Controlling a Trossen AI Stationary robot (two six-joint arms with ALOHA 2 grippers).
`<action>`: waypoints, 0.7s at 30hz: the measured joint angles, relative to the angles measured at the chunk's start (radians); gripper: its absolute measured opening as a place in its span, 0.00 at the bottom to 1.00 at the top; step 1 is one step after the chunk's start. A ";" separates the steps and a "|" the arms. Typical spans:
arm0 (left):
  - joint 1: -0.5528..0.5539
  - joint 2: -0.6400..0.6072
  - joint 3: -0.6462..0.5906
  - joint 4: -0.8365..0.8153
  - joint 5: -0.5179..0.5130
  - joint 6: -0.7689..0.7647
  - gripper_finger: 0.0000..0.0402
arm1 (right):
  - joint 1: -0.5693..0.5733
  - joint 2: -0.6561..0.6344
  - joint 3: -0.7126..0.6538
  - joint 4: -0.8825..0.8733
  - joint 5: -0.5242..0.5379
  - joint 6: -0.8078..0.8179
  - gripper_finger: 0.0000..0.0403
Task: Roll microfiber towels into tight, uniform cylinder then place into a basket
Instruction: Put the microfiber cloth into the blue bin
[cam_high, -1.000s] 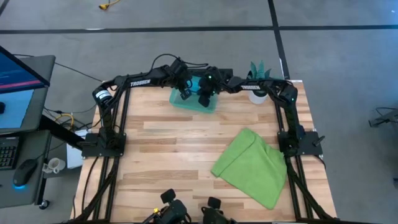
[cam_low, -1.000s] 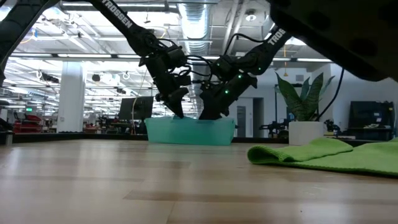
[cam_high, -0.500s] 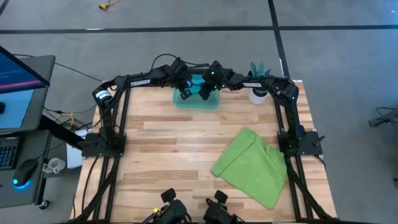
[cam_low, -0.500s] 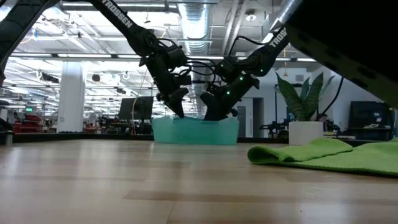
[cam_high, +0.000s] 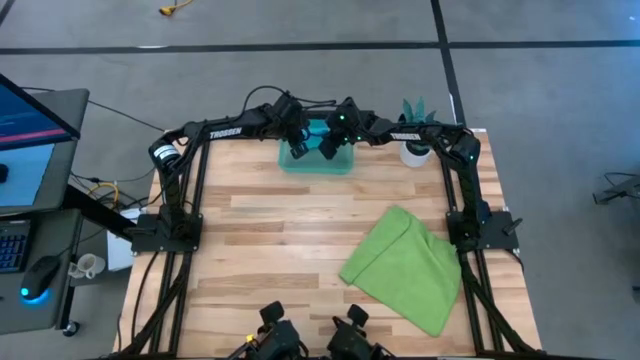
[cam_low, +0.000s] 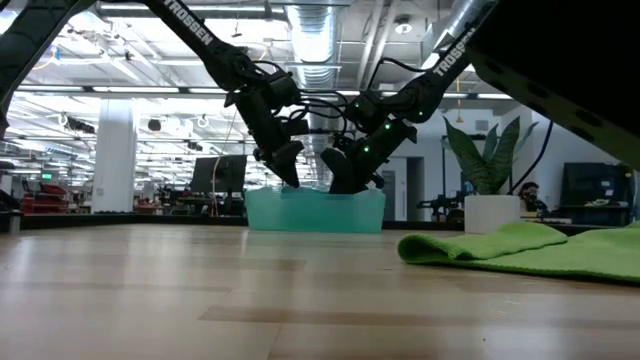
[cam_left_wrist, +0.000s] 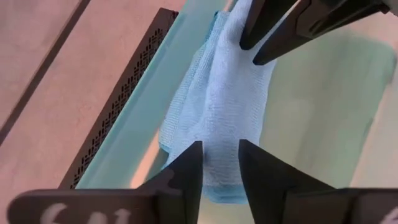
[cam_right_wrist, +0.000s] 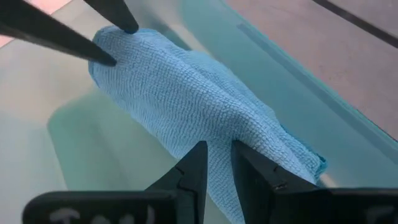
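1. We are seeing the lime-green towel (cam_high: 404, 268) lying flat near the worktop's (cam_high: 270, 240) front right corner.
2. At the far edge, the basket (cam_high: 342, 163) is holding the rolled blue towel (cam_right_wrist: 186, 99).
3. The left gripper (cam_left_wrist: 219, 163) is standing slightly apart around one end.
4. The right gripper (cam_right_wrist: 217, 163) is pinching the other end.

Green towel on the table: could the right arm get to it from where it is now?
Probably yes. The green towel lies uncovered on the table's right side near the right arm's base, nothing on top. But the right gripper is still in the basket on the blue towel.
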 joint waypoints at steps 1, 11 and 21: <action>0.000 -0.001 0.000 0.000 -0.003 0.012 0.26 | -0.001 0.000 0.000 0.001 0.000 0.004 0.24; 0.001 -0.095 0.001 -0.035 0.183 0.120 0.24 | -0.001 0.000 0.000 0.000 0.000 0.036 0.24; 0.002 0.003 -0.052 0.075 0.344 0.114 0.18 | -0.001 0.000 0.000 -0.008 0.000 0.028 0.24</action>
